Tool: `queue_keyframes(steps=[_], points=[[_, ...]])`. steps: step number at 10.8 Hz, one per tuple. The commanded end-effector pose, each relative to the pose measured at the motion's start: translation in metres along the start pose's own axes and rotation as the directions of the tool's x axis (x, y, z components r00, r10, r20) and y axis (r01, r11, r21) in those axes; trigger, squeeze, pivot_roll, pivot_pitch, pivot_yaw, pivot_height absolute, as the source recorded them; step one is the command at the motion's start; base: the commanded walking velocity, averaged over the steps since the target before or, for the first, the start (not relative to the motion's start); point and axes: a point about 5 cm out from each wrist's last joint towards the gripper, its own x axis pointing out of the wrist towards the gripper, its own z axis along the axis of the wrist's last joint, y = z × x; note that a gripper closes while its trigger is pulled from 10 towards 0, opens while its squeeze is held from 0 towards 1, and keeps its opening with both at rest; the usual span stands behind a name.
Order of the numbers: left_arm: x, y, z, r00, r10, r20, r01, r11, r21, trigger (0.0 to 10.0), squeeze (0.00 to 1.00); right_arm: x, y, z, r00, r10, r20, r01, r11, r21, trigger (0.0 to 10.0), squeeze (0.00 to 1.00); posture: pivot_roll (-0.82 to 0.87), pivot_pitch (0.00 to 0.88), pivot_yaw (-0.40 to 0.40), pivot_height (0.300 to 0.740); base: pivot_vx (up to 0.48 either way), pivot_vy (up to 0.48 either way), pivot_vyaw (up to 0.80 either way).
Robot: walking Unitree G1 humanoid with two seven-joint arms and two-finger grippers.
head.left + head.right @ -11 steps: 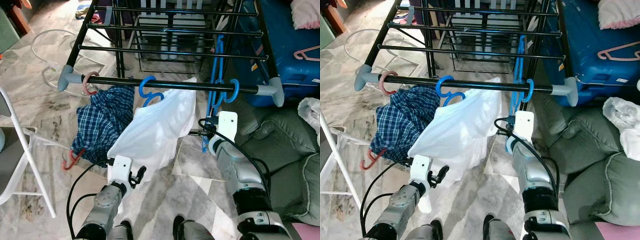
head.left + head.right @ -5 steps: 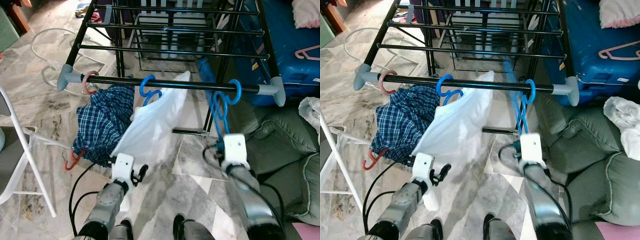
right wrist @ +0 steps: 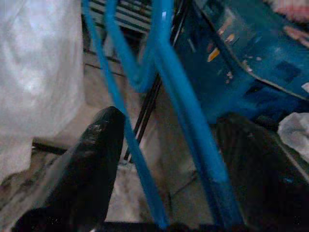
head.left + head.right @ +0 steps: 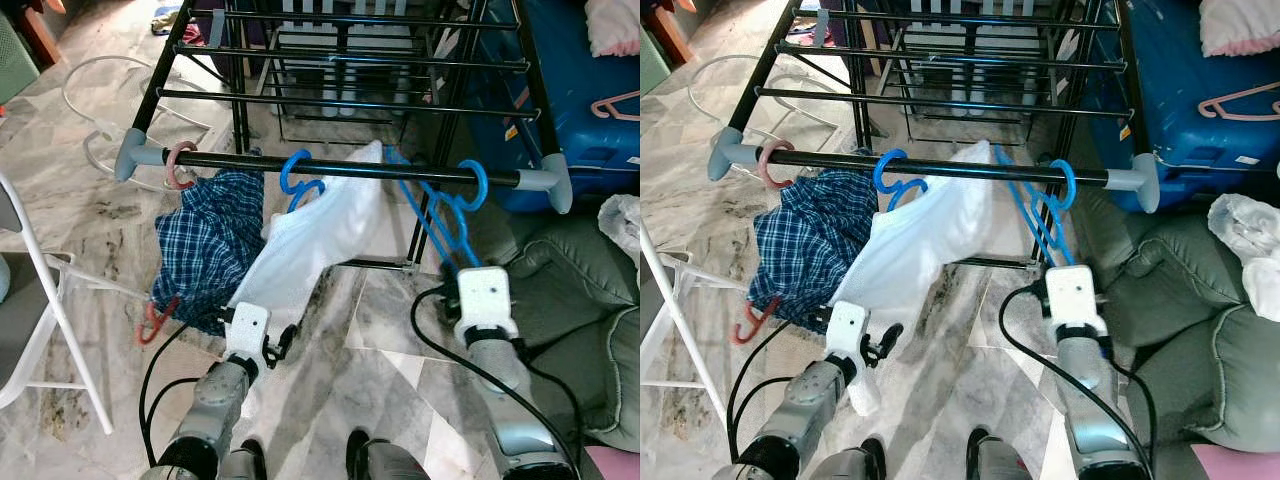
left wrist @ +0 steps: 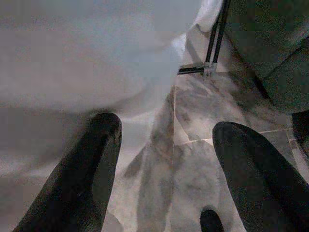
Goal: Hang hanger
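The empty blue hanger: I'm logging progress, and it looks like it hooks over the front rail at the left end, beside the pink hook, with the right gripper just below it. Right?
Not quite. The empty blue hanger hooks over the front rail near its right end, not beside the pink hook at the left. The left eye view shows this. The right gripper is indeed just below it.

We found no legible text, brand, number or sign. Small yellow and white stickers on the blue case point(image 4: 585, 90), far right, were too small to read.
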Motion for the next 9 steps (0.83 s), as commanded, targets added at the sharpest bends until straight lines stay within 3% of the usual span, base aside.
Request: queue_keyframes(steps=[1, 5, 9], points=[[-0.003, 0.003, -0.007, 0.999, 0.018, -0.030, -0.017, 1.000, 0.011, 10.0, 0.00, -0.003, -0.005, 0.001, 0.999, -0.027, 0.018, 0.027, 1.000, -0.006, 10.0, 1.00, -0.08, 0.194, 0.020, 0.740, 0.000, 0.000, 0.00], [-0.005, 0.006, -0.011, 0.998, 0.051, -0.041, -0.050, 0.998, 0.035, 10.0, 0.00, -0.002, -0.007, 0.025, 0.986, -0.014, 0.164, 0.015, 1.000, -0.006, 10.0, 1.00, -0.07, 0.189, 0.011, 0.740, 0.000, 0.000, 0.00], [-0.007, 0.007, -0.015, 0.997, 0.059, -0.054, -0.057, 0.997, 0.045, 10.0, 0.00, 0.000, 0.000, 0.022, 0.988, 0.017, 0.153, -0.019, 1.000, 0.009, 10.0, 1.00, -0.05, 0.185, 0.005, 0.740, 0.000, 0.000, 0.00]])
